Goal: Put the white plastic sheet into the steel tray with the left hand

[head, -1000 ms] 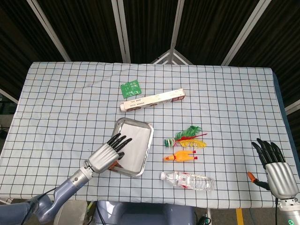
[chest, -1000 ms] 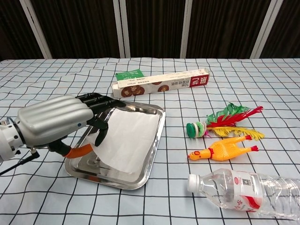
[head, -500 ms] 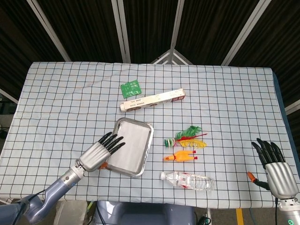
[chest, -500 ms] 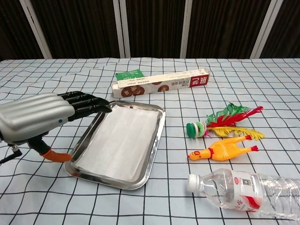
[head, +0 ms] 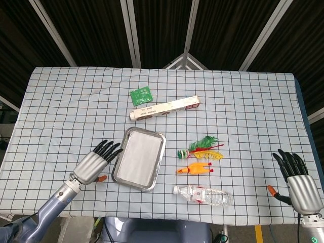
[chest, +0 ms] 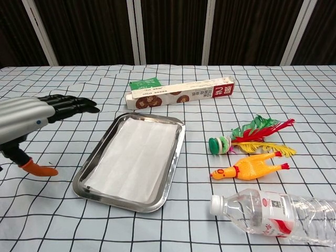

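Observation:
The white plastic sheet (head: pixel 137 157) (chest: pixel 137 156) lies flat inside the steel tray (head: pixel 120 173) (chest: pixel 170 187), near the table's front middle. My left hand (head: pixel 94 161) (chest: pixel 32 119) hovers just left of the tray, fingers stretched and apart, holding nothing and clear of the rim. My right hand (head: pixel 297 180) sits at the front right corner of the table, fingers spread, empty, far from the tray.
Behind the tray lie a long baking paper box (head: pixel 164 108) (chest: pixel 180 93) and a green packet (head: pixel 142 95) (chest: pixel 145 83). To its right are a feathered toy (head: pixel 201 149) (chest: pixel 251 134), a rubber chicken (head: pixel 194 168) (chest: pixel 250 168) and a plastic bottle (head: pixel 202 195) (chest: pixel 273 208).
My left hand let go of the white sheet, which settled flat in the tray, and drew back left off the tray. The right hand stayed still.

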Robot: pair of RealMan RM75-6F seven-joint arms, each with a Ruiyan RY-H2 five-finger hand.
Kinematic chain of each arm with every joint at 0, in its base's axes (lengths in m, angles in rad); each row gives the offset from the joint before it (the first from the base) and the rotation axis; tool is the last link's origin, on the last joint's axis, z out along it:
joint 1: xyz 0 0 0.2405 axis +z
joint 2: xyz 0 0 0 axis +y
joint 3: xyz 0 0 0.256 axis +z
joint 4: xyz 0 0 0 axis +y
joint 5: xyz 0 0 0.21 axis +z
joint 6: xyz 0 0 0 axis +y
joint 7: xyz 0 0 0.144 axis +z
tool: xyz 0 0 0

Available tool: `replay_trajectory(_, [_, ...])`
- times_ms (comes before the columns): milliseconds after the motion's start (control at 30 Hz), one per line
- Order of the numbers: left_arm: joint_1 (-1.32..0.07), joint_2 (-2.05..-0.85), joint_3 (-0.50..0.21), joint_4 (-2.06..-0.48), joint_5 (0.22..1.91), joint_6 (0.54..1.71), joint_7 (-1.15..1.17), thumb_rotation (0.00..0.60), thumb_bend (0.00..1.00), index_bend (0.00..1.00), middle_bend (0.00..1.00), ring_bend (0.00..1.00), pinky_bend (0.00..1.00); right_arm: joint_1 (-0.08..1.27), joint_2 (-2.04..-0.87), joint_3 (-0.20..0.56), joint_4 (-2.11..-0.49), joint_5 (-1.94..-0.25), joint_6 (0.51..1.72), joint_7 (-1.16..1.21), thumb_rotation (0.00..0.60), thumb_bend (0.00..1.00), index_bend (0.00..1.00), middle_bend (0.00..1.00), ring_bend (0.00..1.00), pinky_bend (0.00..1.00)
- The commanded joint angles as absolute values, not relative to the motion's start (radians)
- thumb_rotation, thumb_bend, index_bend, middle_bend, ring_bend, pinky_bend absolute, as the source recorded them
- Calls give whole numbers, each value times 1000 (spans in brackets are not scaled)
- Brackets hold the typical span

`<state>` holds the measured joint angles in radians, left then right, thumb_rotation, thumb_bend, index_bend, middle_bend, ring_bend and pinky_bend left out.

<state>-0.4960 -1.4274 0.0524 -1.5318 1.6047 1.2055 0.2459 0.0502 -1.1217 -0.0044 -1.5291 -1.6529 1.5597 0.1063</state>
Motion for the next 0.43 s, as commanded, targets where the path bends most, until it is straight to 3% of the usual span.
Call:
replay_trajectory(33, [-420,-1385,58,-1588,1574,1300,282,600,17,0,0,0,0,50,-1122,-5,-1528,-1655,1560,105,600,290,0,0,0,0])
replay_trajectory(233, [-289,-1314,107,-1634,1591,1472,303,600,0,0,0,0,0,48,-1127,-4,-1526,-1659,1568,88,600,290,0,0,0,0])
replay_trajectory(433, [-192,-1256,151,-1644,1602,1567,323,600,0,0,0,0,0,48,-1128,-3,-1528,-1656,1566,79,600,290,0,0,0,0])
